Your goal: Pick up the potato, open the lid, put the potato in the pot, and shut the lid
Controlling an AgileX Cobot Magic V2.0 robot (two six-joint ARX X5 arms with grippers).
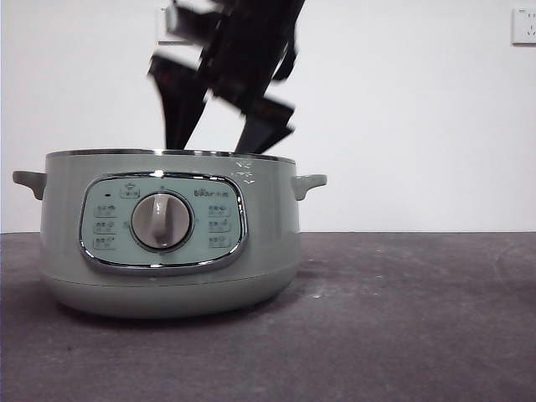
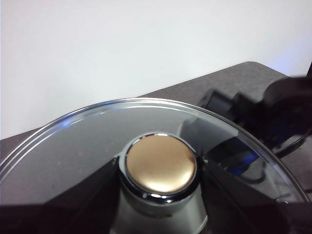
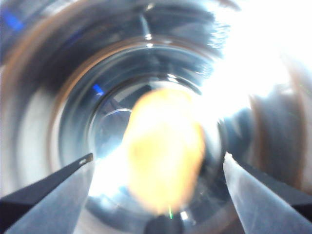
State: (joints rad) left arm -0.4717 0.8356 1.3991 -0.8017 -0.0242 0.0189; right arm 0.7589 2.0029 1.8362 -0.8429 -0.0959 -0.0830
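The pale green pot [image 1: 172, 230] stands on the table with its top uncovered. My right gripper [image 1: 222, 134] hangs blurred with its fingertips inside the pot's rim, open. The right wrist view looks down into the shiny pot bowl [image 3: 73, 97], where the orange-brown potato [image 3: 163, 151] lies blurred below my right gripper [image 3: 158, 156], and neither jaw touches it. My left gripper [image 2: 161, 207] is shut on the knob [image 2: 161, 168] of the glass lid [image 2: 73, 146] and holds it in the air. The lid is out of the front view.
Through the lid's glass, the left wrist view shows the other arm [image 2: 253, 122], dark above the table. The dark grey table [image 1: 402, 318] stretches to the right of the pot. A wall socket [image 1: 523, 25] sits high on the white wall.
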